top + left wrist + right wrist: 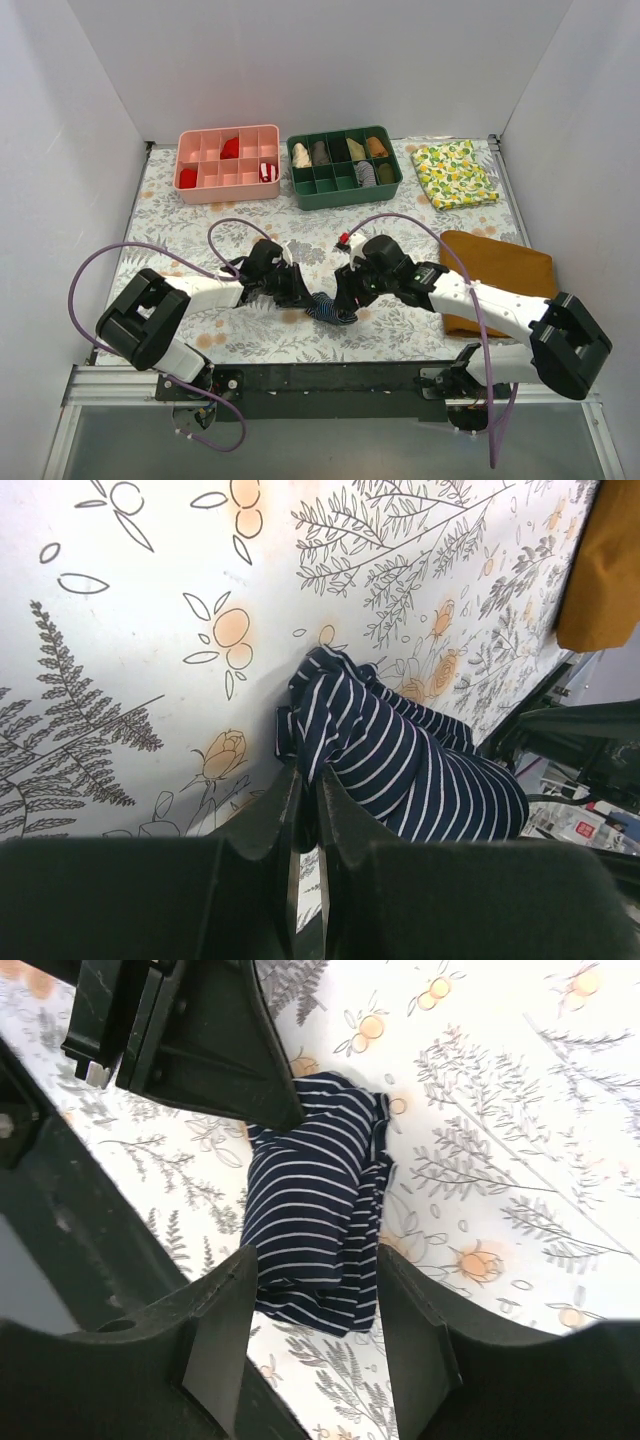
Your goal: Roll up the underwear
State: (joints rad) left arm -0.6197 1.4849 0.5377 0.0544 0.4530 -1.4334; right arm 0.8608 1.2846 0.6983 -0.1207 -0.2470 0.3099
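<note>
Where it lies near the front edge of the tabletop [200, 215], the underwear [330, 308] is bunched into a roll. The left hand [308, 775] is clenched on its edge; the right hand [315, 1260], released, straddles it.

Tabletop, top external view.
Table [400, 215]: white with a grey-leaf and orange-flower print, possibly a cover sheet; too coarse to confirm. Along the far edge sit the pink tray [229, 195], the green tray [350, 197] just beside it, and the lemon-print cloth [455, 173] to the right. The folded mustard-brown cloth [505, 265] lies near right. The underwear [330, 308] lies near centre as a bunched striped bundle, well apart from the trays.
</note>
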